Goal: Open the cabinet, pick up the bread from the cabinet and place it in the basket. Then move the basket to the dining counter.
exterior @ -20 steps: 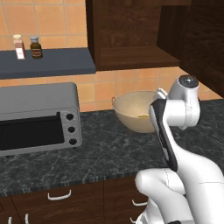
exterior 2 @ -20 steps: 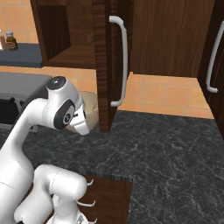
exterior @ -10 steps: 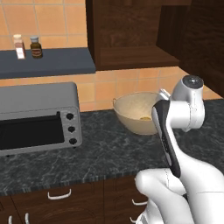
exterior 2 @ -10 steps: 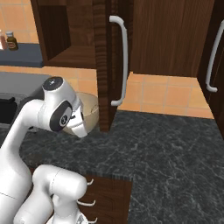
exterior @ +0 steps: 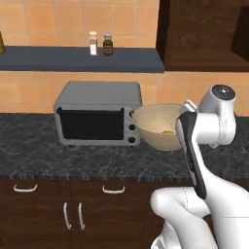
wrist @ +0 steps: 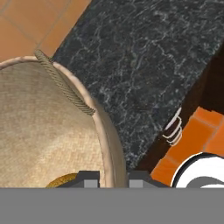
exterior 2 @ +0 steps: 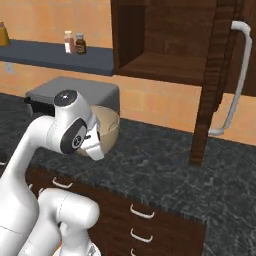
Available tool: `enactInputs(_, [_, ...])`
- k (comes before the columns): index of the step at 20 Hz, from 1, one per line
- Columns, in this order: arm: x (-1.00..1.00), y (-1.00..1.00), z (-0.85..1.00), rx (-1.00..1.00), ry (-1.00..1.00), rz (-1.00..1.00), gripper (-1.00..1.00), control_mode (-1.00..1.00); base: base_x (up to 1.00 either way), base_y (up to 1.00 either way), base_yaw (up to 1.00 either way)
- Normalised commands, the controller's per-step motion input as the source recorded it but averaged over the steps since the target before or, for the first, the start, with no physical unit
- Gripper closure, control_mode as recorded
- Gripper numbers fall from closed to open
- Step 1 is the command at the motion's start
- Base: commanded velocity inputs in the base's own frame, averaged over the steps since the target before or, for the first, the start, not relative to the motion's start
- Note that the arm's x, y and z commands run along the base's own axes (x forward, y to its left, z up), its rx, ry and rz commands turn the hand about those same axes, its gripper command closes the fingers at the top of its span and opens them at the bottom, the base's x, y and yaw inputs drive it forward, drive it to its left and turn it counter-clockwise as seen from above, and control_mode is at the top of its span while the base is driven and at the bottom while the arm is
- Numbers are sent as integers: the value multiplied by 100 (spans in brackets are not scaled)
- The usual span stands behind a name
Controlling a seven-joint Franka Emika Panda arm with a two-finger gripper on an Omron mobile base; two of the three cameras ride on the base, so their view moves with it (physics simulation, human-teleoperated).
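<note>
The tan basket (exterior: 158, 124) (exterior 2: 108, 126) hangs over the black worktop, right beside the toaster oven. My gripper (wrist: 113, 177) is shut on the basket (wrist: 48, 131), one fingertip inside its rim and one outside. The golden bread (exterior: 168, 131) (wrist: 64, 180) lies in the basket's bottom. Up to the right the dark brown cabinet (exterior: 204, 34) (exterior 2: 167, 45) stands open. Its door (exterior 2: 214, 85) is turned edge-on with the silver handle (exterior 2: 236, 80) facing right. The dining counter is out of view. I cannot tell whether the basket's base touches the worktop.
A grey toaster oven (exterior: 97, 114) (exterior 2: 65, 92) stands on the black granite worktop (exterior: 39, 146) (exterior 2: 165, 170). A blue-grey shelf (exterior: 78, 58) above carries two small jars (exterior: 99, 44). Drawers with white handles (exterior 2: 142, 212) run below the worktop.
Both base views have shifted, so the base has moved; the toaster oven now sits nearer the middle of the left view. The basket stays in my grip.
</note>
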Motion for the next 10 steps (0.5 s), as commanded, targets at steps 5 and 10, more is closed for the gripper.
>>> enactInputs(5, [0,0,0,0,0,0,100,100,-12,74,86])
enactInputs(10, [0,0,0,0,0,0,100,100,-5,69,87])
